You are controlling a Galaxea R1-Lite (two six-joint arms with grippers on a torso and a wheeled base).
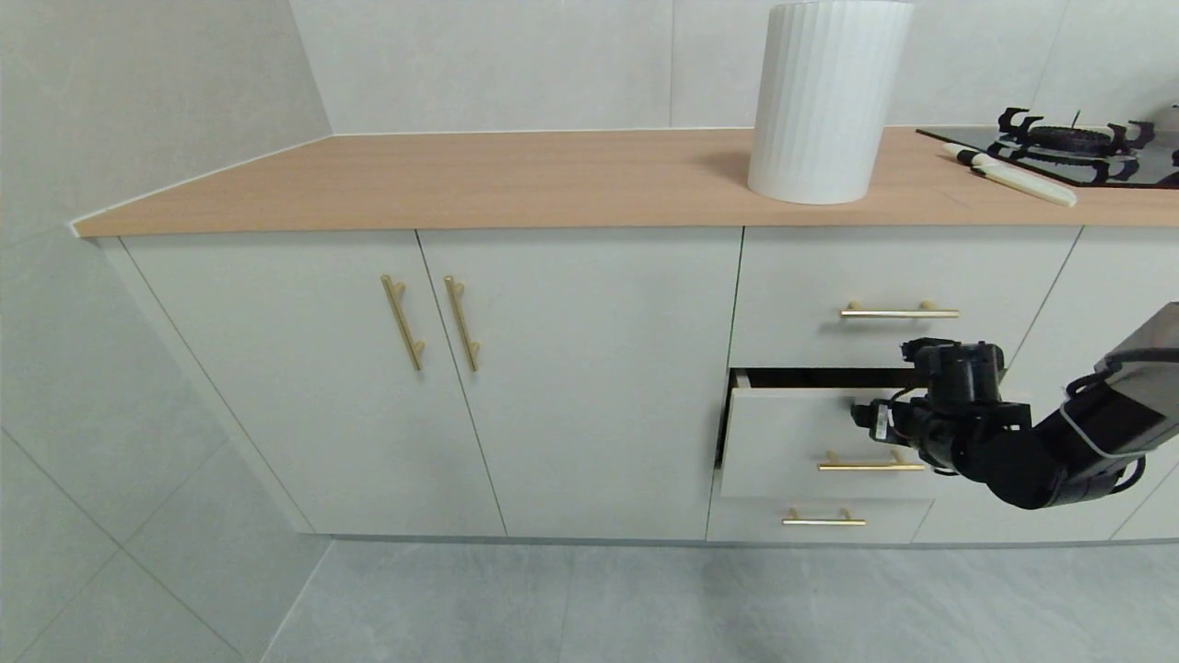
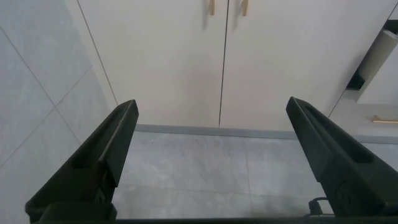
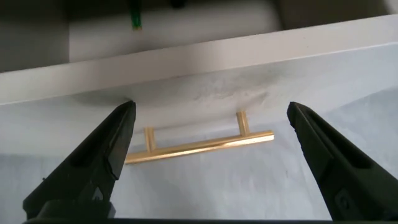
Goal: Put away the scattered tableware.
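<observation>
1 half-open drawer (image 1: 811, 437), small green thing (image 3: 134, 20) inside

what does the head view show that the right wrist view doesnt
Head view, not the right wrist: the wooden countertop with a white ribbed canister, a pale utensil beside the stove burner, and the double cabinet doors. Right wrist, not the head: a small green-tipped thing inside the drawer, too small to identify. Both: that partly open drawer, its gold handle, and the right gripper, open in front of it.
</observation>
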